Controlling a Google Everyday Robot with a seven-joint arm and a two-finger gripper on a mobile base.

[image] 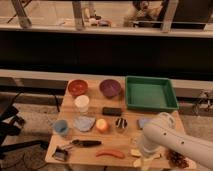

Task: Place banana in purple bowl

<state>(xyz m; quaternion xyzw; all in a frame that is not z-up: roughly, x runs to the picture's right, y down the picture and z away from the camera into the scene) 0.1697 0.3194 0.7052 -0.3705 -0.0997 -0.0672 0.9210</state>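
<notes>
The purple bowl (110,88) sits at the back of the wooden table (97,116), right of the orange-red bowl (77,87). The banana (135,153) shows as pale yellow bits at the table's front right, mostly covered by my arm. My white arm (161,134) comes in from the lower right and bends down over the front edge. My gripper (143,160) points down at the banana, far from the purple bowl.
A green tray (150,93) stands at the back right. A white cup (81,104), black block (112,111), blue cup (61,127), grey cloth (84,123), orange fruit (102,125), small can (120,123), red pepper (111,154), black-handled tool (85,143) and brown cone (176,159) lie about.
</notes>
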